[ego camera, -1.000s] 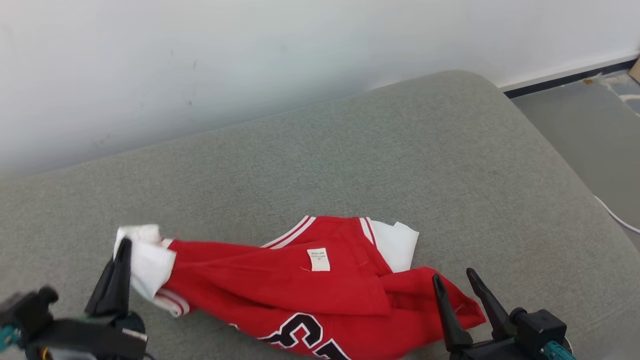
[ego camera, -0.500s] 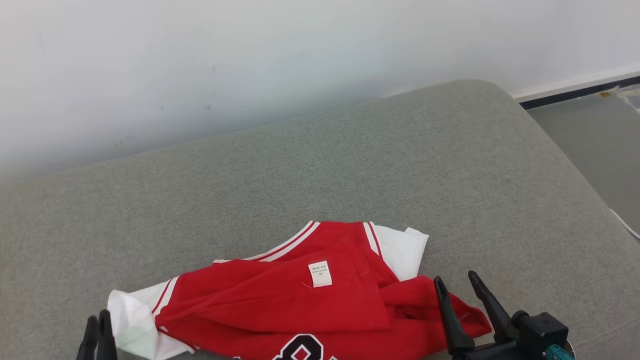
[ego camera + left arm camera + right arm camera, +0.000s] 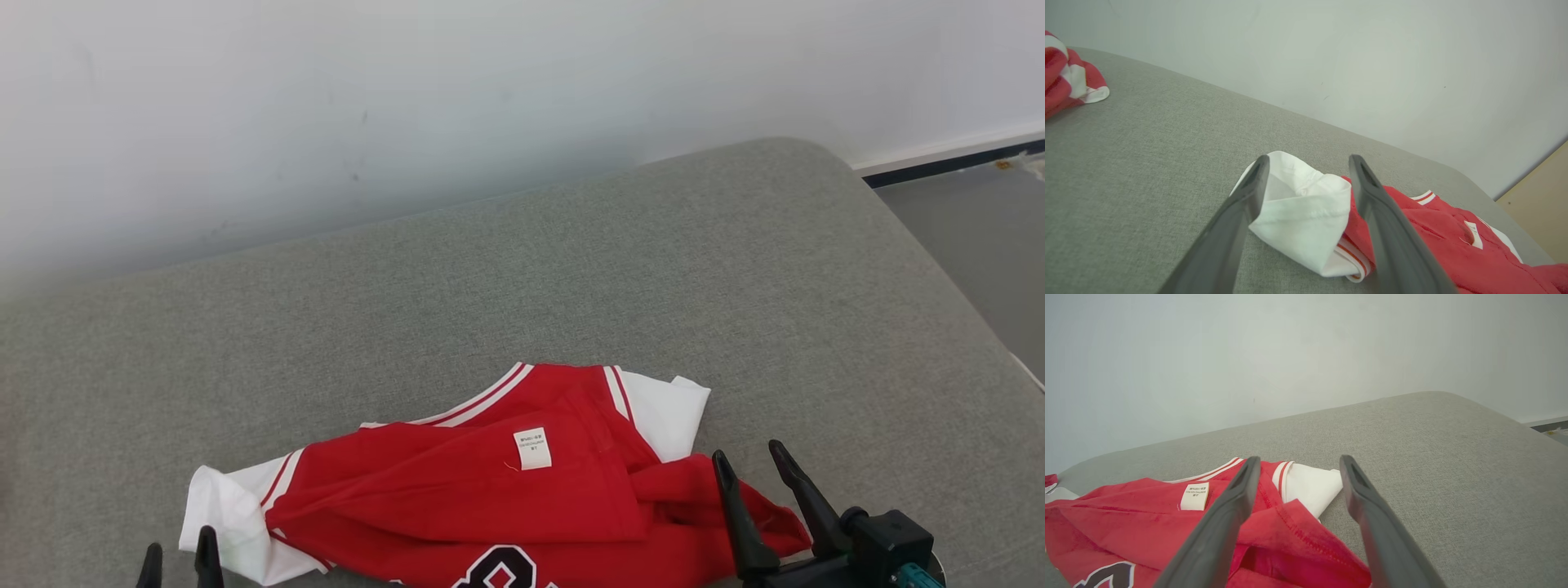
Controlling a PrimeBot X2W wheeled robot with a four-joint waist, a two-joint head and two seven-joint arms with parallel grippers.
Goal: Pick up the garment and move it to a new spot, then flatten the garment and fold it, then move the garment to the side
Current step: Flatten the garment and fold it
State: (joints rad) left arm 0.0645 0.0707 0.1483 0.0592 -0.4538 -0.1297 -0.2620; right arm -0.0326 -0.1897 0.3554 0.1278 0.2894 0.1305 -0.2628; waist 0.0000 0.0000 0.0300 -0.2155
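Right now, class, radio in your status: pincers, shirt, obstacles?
Left pincer open at white sleeve; right pincer open. Shirt crumpled on grey cushion, unfolded. Other red cloth lies well apart.

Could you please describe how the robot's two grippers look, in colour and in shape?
The right gripper and the left gripper each have two long, dark grey fingers that taper to narrow tips. Behind the right one sits a black blocky mount with a small teal fitting.

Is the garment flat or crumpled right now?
Crumpled: the garment lies bunched on the cushion, layers overlapping, inner label exposed.
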